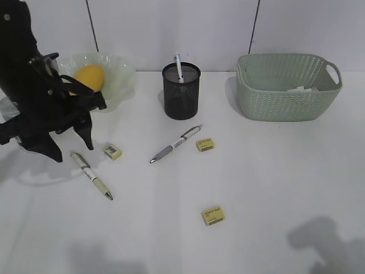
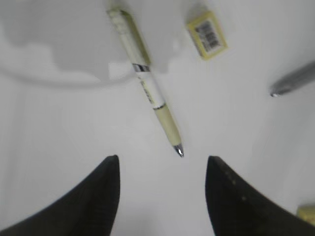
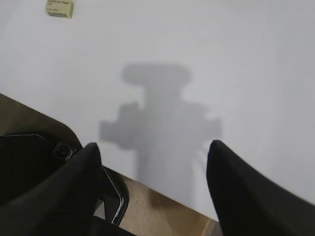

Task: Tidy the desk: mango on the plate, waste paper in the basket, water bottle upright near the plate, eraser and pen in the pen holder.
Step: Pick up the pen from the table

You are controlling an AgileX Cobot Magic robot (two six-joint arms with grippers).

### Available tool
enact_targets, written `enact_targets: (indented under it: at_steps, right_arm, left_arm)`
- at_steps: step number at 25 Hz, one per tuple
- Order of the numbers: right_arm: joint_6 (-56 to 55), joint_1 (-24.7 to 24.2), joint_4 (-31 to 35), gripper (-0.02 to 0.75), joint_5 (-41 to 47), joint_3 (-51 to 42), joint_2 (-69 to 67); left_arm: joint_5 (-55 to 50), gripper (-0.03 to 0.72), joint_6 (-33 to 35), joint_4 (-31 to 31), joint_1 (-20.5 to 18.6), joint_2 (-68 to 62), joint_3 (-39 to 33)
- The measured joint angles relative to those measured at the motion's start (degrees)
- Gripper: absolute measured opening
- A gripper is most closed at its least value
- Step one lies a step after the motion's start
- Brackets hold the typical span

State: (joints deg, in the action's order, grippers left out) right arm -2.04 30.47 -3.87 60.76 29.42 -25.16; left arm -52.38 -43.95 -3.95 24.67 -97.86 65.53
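White desk point(image 1: 268, 188) fills the exterior view, with a pale wall behind it. At far left the mango point(image 1: 90, 76) already sits in the green plate point(image 1: 122, 74). The black pen holder point(image 1: 181, 91) stands mid-far with one pen upright in it, and the green basket point(image 1: 285, 91) at far right has a bit of white paper inside. The left gripper point(image 1: 71, 145) hangs open and empty over the near-left desk, just left of the cream pen point(image 1: 91, 174). A silver pen point(image 1: 175, 144) and three yellow erasers, one left point(image 1: 112, 151), one middle point(image 1: 205, 144) and one near point(image 1: 213, 215), lie loose. A clear shape at the far left edge may be the bottle; it cannot be told for sure.

From the left wrist view, the cream pen point(image 2: 146, 88) lies at a slant beyond the spread fingers point(image 2: 98, 196), tip pointing towards them, with an eraser point(image 2: 207, 35) just beside its far end. A descent that catches only the narrow tip could make the pen roll or pivot away, and closing along rather than across the barrel could let it slip.

In the right wrist view, the right gripper point(image 3: 152, 191) hangs open and empty over bare desk near the front edge, one eraser point(image 3: 59, 8) well apart. Both arms reaching the middle together would risk a collision.
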Motion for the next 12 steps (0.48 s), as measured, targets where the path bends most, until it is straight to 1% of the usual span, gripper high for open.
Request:
enact_targets:
  at_steps: [5, 6, 12]
  right_arm:
    - [-0.17, 0.0, 0.0, 0.529, 0.0, 0.0, 0.0]
    - [-0.17, 0.0, -0.04, 0.529, 0.0, 0.0, 0.0]
    - [-0.55, 0.0, -0.12, 0.529, 0.0, 0.0, 0.0]
  left_arm:
    - [-0.83, 0.412, -8.96, 3.95, 0.2, -1.4, 1.58]
    - [-1.05, 0.41, -10.29, 3.95, 0.2, -1.67, 1.65]
    - [-0.39, 0.406, -11.99, 4.83, 0.2, -5.26, 1.76]
